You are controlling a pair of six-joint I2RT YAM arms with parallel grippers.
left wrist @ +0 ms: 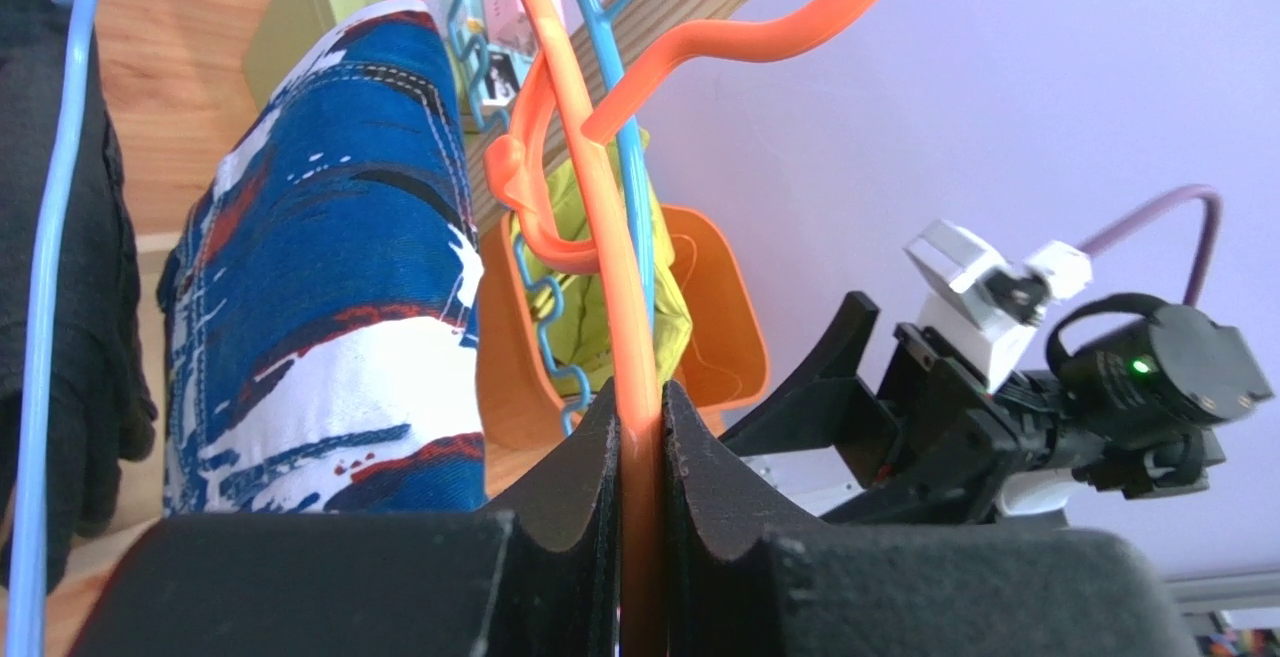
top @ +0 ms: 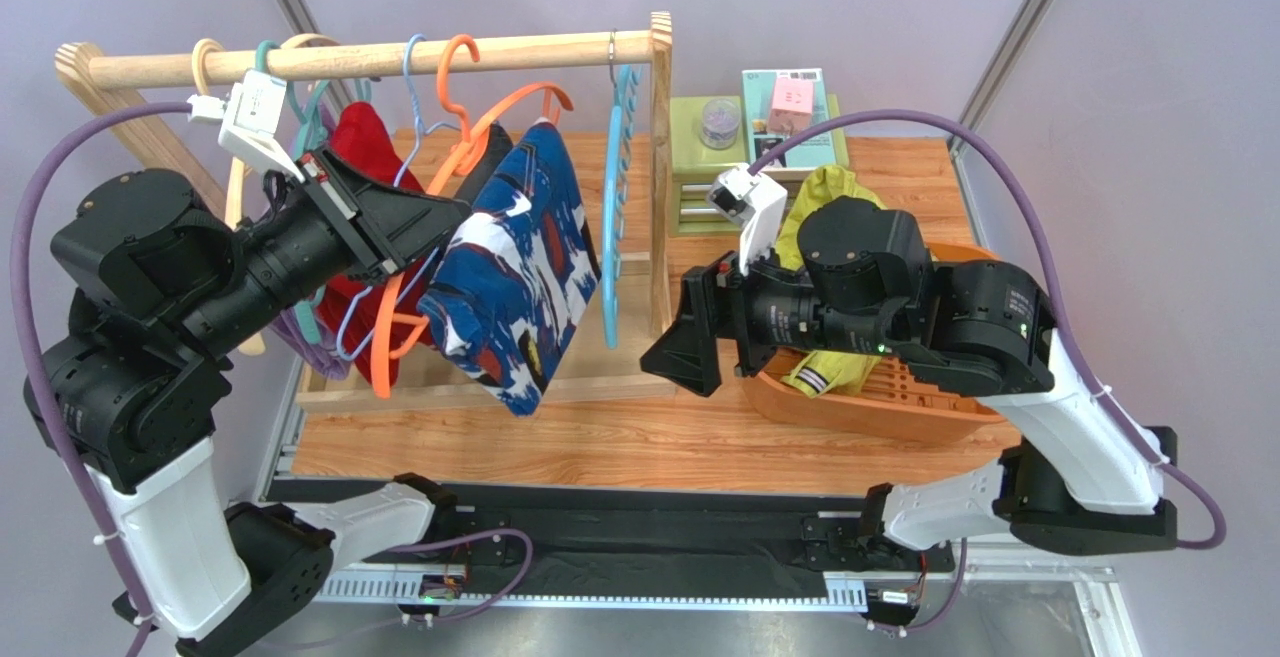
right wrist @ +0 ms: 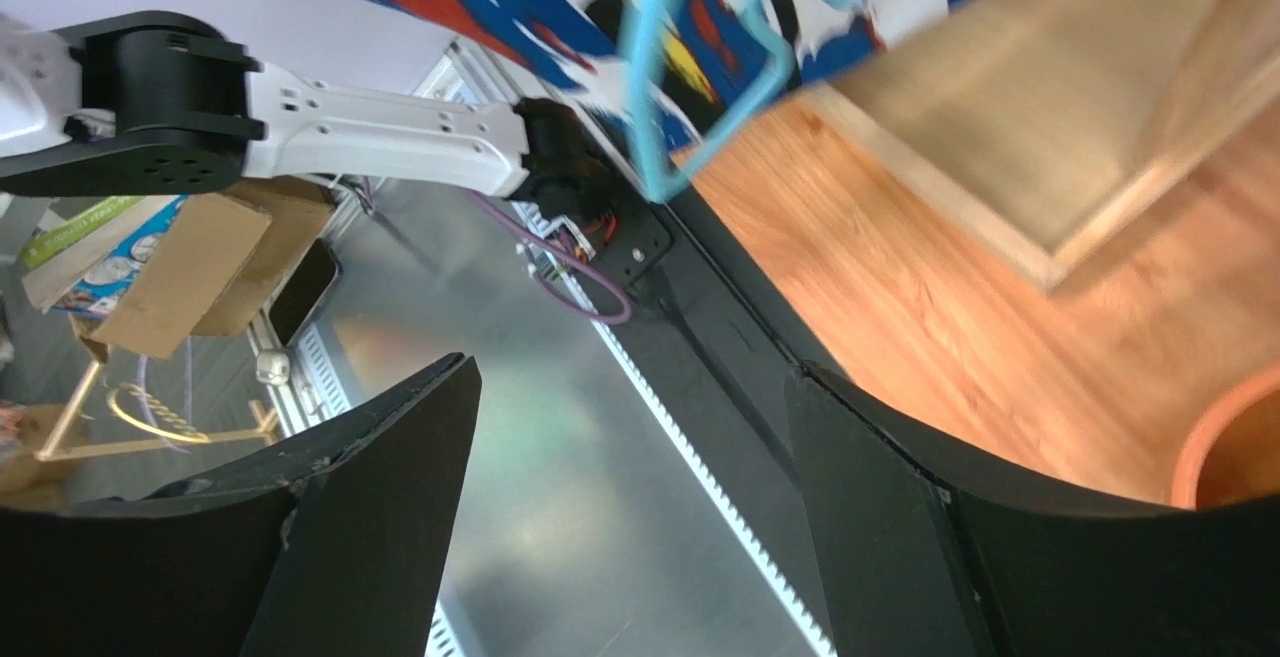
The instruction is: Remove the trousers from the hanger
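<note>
Left gripper clamped tight on an orange hanger carrying navy trousers; right gripper spread wide, empty.
The navy trousers hang between the two grippers, apart from the right one. Yellow-green trousers lie in the orange basket, right. A hard tug may snag the neighbouring blue hanger.

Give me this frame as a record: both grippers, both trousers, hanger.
left gripper: shut on orange hanger
right gripper: open, empty, beside orange basket
navy trousers: hanging below wooden rail, apparently on orange hanger
yellow-green trousers: in orange basket, off any hanger
task state: navy pair not yet removed
</note>
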